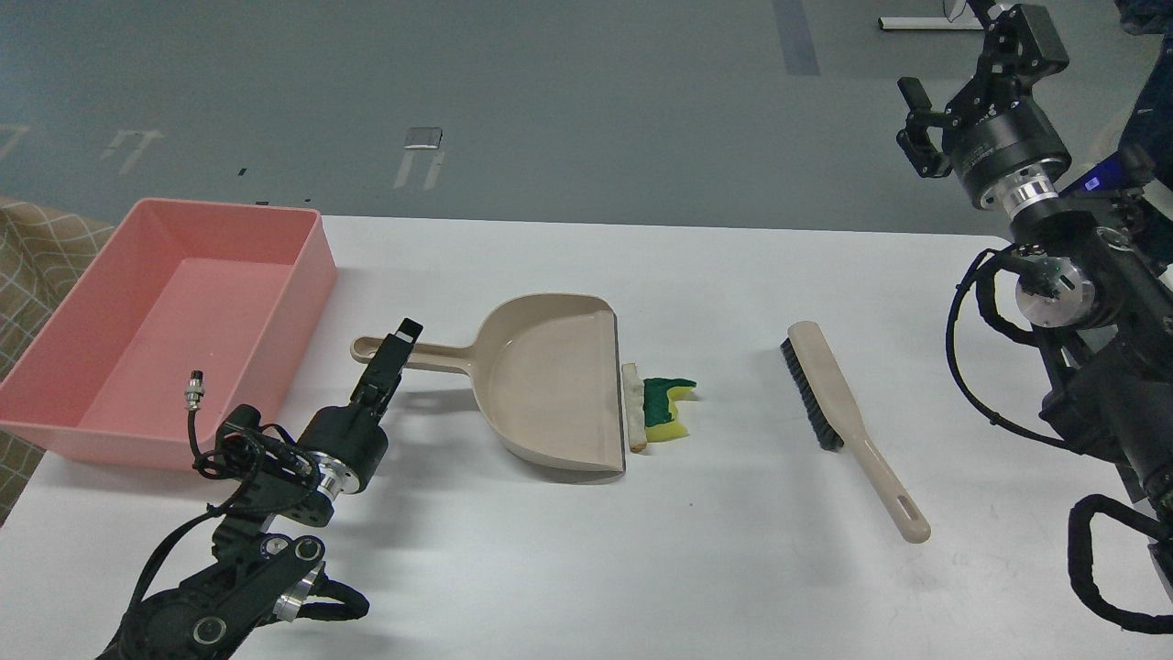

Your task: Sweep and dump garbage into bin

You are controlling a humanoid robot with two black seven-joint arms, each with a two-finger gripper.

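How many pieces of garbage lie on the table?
2. The bread-like wedge lies against the dustpan lip; the sponge piece lies just right of it, touching it. None seems hidden.

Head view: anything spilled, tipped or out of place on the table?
Nothing stands out. The garbage lies at the dustpan lip, the brush lies flat to its right, and the bin sits upright, left.

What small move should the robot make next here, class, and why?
Probably close the left hand on the dustpan handle: it is right at the handle, the bread wedge and sponge piece lie at the pan's lip, and the brush lies untouched while the right hand is raised well away.
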